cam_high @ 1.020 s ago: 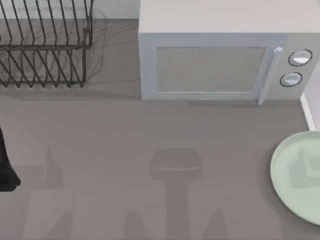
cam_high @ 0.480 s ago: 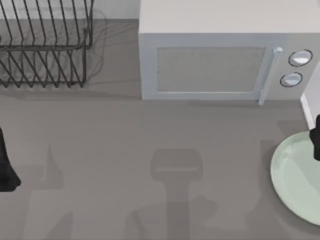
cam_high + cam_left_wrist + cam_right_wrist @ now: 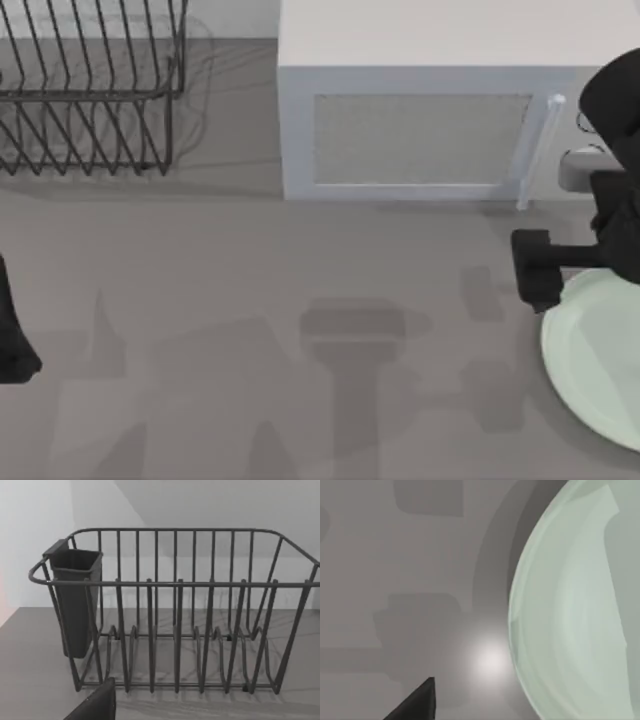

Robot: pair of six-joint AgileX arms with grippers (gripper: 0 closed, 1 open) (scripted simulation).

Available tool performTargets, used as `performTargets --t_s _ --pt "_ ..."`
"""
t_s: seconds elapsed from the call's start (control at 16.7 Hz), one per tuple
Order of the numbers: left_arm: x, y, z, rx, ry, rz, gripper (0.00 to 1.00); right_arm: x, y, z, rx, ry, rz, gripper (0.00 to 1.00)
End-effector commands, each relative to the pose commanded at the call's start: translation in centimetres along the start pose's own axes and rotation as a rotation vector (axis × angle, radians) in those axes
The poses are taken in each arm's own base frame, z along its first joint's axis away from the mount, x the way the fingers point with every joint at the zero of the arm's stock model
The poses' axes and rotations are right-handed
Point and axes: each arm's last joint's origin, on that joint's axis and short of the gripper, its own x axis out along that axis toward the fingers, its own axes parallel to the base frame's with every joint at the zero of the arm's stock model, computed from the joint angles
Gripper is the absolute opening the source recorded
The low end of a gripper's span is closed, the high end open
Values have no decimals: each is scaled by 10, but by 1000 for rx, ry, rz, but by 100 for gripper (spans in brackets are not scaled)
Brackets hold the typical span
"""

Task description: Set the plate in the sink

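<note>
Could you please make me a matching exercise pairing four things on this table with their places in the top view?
Things:
1. plate
2. microwave
3. dish rack
4. right gripper

Places:
A. back left corner
B. right edge, lying flat on the table
C. back, centre to right
D. just off the plate's left rim

Pairs: 1-B, 2-C, 3-A, 4-D
</note>
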Motion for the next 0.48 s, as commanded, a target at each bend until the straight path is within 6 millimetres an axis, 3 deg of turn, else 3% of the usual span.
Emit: performTargets --t_s 0.18,0.48 --pt "0 0 0 0 0 0 100 12 12 11 1 89 -35 100" --pt "0 0 0 0 0 0 100 14 14 12 1 102 -41 100"
